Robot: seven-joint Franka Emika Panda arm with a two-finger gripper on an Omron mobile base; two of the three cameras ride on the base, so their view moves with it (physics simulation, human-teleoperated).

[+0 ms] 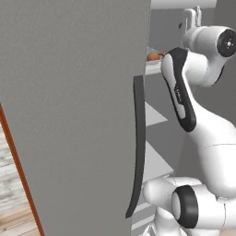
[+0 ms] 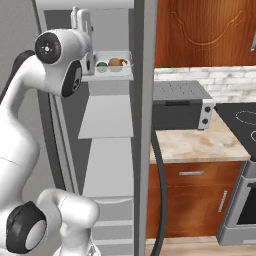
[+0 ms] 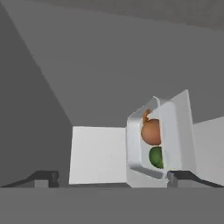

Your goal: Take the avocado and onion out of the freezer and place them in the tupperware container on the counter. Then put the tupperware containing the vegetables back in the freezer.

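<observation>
Hand view: the two dark fingertips stand far apart at the bottom of the frame, one at the lower left and one at the lower right. The gripper is spread wide and holds nothing. Just past the right fingertip, a little right of the middle of the frame, sits the tray, pale with rounded corners. It looks turned on its side here because the hand is rolled. Inside it lie the onion and the avocado, side by side and close together. The tray rests on a pale shelf inside the freezer, whose grey walls lie behind it.

In the right base view, the white arm rises at the lower left and bends up to the upper left. The gripper pokes up at the top, behind the arm's round joint; from here I cannot tell how its fingers stand. Just right of that joint, on the top shelf, the tray holds the avocado on the left and the onion on the right. More pale shelves step down below it. The open freezer door shows edge-on down the middle of the frame, with its dark curved handle low down. To the right lies the counter, with a grey toaster oven on it and the black stove at the far right.

In the left base view, the grey door covers the left side, and the onion peeks out at the upper middle.
</observation>
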